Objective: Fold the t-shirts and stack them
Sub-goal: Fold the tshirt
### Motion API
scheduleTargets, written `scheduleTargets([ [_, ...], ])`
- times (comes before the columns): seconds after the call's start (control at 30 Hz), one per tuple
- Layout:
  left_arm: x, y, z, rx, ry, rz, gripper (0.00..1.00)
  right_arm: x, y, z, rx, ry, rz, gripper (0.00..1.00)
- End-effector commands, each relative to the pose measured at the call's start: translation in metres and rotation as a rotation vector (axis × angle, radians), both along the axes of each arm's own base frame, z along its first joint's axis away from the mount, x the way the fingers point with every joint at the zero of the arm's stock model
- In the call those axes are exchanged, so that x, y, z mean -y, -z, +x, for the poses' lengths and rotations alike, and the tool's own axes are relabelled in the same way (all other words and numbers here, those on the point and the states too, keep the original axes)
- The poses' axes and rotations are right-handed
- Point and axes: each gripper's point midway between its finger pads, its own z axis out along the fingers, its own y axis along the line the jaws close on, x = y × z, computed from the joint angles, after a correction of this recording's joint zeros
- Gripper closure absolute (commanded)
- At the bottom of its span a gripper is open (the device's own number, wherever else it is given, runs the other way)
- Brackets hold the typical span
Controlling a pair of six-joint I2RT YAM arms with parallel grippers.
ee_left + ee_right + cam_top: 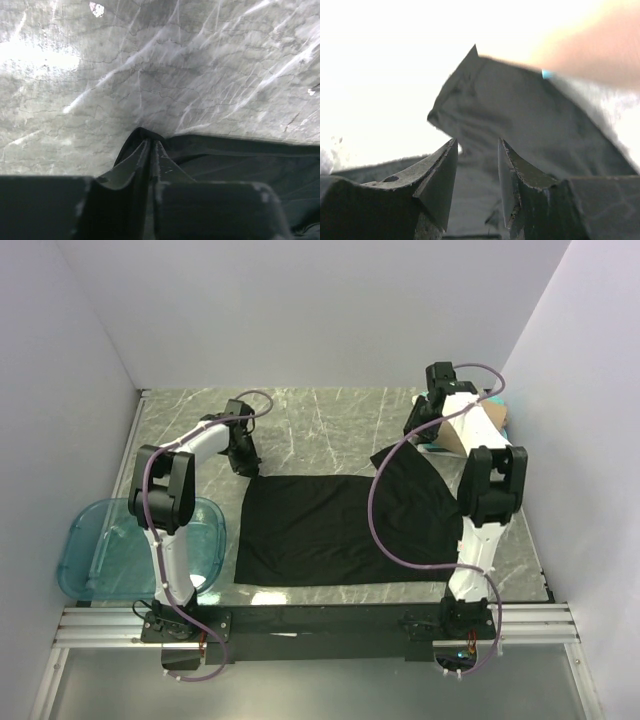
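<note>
The two arm bases sit closest, bolted to a metal rail (320,625) at the desk's near edge, just below the near hem of the black t-shirt (320,530). That shirt lies spread on the marbled grey desk (330,420), its main body flat. Its right part fans out toward the far right.

The left claw (247,465) is down at the black t-shirt's far-left corner. In the left wrist view the left claw (151,147) has its fingers drawn nearly together, and a raised ridge of the black t-shirt (240,160) is pinched between them. The rest of the cloth lies flat on the desk (150,75) to one side.

The right claw (420,428) hangs over the black t-shirt's far-right end. In the right wrist view the right claw (477,145) has its fingers apart with a clear gap. The black t-shirt (510,115) shows through that gap and rises to a point beyond it. The claw is not closed on the cloth.

Beyond the black t-shirt's far-right end, partly hidden by the right arm, lies the tan t-shirt (452,437), with a bit of the teal t-shirt (505,420) beside it. Off the black t-shirt's left edge sits a translucent blue tub (90,550), which overhangs the desk's left side.
</note>
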Motion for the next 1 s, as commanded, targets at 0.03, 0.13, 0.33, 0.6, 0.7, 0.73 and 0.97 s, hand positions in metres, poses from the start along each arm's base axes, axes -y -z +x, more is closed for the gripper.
scheduleTargets([
  [0.03, 0.006, -0.003, 0.001, 0.004, -0.009, -0.003, 0.94, 0.006, 0.011, 0.03, 0.026, -0.027, -0.037, 0.55],
  [0.13, 0.006, -0.003, -0.002, 0.0, -0.014, 0.001, 0.99, 0.007, 0.021, 0.045, 0.041, -0.039, -0.049, 0.55],
  [0.33, 0.004, -0.004, -0.007, -0.013, -0.04, 0.005, 0.99, 0.022, 0.039, 0.065, 0.044, -0.034, -0.135, 0.56],
  [0.6, 0.001, -0.006, -0.01, -0.023, -0.036, 0.024, 0.99, 0.032, 0.064, 0.068, 0.04, -0.038, -0.194, 0.57],
  [0.7, 0.003, -0.005, -0.01, -0.03, -0.031, 0.016, 0.99, 0.028, 0.063, 0.071, 0.078, -0.059, -0.178, 0.57],
  [0.73, 0.003, -0.005, -0.01, -0.033, -0.032, 0.015, 0.99, 0.027, 0.063, 0.072, 0.086, -0.068, -0.173, 0.57],
  [0.97, 0.004, -0.005, -0.009, -0.036, -0.033, 0.013, 0.99, 0.021, 0.07, 0.078, 0.096, -0.122, -0.161, 0.57],
])
